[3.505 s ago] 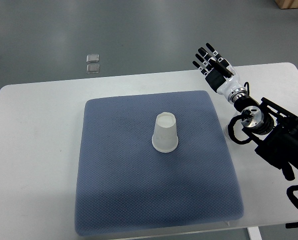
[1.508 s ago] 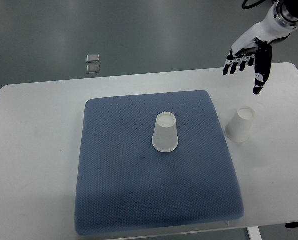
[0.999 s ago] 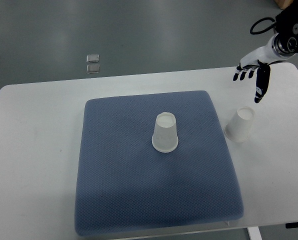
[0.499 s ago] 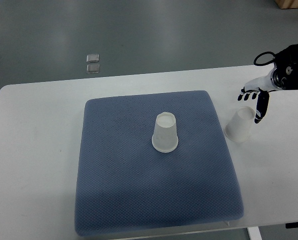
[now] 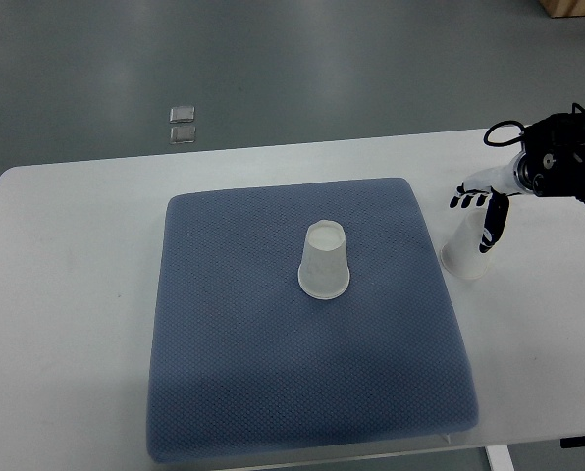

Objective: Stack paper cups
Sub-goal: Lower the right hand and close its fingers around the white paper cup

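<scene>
Top view: a square blue-grey quilted fabric mat is laid on a white rounded table. Near the middle of the mat a white paper cup is stood upside down, its wider rim on the fabric. A second white paper cup, also inverted and tilted slightly, is set on the bare table just beside the mat's right edge. The right hand, black-fingered with a white palm, is held directly over this second cup, its arm entering from the right edge of the picture. Its fingers are spread, one long digit pointing down across the cup's side; whether the cup is actually touched cannot be told. Beyond the far side of the mat, on the grey floor, two small clear squares are seen.
</scene>
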Robot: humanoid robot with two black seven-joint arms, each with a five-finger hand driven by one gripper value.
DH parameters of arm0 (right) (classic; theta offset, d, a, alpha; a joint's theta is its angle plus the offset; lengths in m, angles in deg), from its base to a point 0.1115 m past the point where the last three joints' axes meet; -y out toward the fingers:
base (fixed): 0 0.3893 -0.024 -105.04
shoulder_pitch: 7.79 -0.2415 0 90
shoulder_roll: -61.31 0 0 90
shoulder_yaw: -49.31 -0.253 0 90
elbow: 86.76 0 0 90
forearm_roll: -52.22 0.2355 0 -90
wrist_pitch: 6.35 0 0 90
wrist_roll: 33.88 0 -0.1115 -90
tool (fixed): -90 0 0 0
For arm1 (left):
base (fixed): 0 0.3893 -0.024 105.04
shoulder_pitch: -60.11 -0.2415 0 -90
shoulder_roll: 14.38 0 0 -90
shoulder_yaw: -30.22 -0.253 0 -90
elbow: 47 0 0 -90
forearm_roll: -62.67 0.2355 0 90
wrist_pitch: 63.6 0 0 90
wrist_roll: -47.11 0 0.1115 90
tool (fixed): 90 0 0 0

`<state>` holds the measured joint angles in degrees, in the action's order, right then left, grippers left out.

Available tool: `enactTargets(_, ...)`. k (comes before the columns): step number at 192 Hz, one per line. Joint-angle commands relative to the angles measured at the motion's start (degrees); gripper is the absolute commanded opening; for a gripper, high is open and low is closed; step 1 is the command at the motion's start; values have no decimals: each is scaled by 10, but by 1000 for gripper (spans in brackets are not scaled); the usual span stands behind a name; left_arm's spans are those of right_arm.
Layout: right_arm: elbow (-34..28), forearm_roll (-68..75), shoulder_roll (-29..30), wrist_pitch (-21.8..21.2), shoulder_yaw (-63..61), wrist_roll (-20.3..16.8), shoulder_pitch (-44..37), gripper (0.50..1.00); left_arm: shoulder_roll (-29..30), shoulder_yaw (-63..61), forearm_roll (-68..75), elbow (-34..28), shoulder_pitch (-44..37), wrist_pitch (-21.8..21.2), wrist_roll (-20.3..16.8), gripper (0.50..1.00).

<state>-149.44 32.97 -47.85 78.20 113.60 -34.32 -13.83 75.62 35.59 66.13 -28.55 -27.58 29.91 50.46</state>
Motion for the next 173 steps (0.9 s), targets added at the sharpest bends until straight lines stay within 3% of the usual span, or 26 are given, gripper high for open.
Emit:
enactTargets(1,4,0,0,0,0,0,4,885,0,0,0,0,0,0,0,1000)
enactTargets(58,12,-1,-1,0,0,0,16,862,0,1,0,0,-1,0,0,1000)
enactTargets(138,12,-1,-2,6,0,1,16,791,0,1,0,0,-1,0,0,1000)
enactTargets(173,12,-2,-2,6,0,2,16,697,0,1,0,-1,-1,0,0,1000)
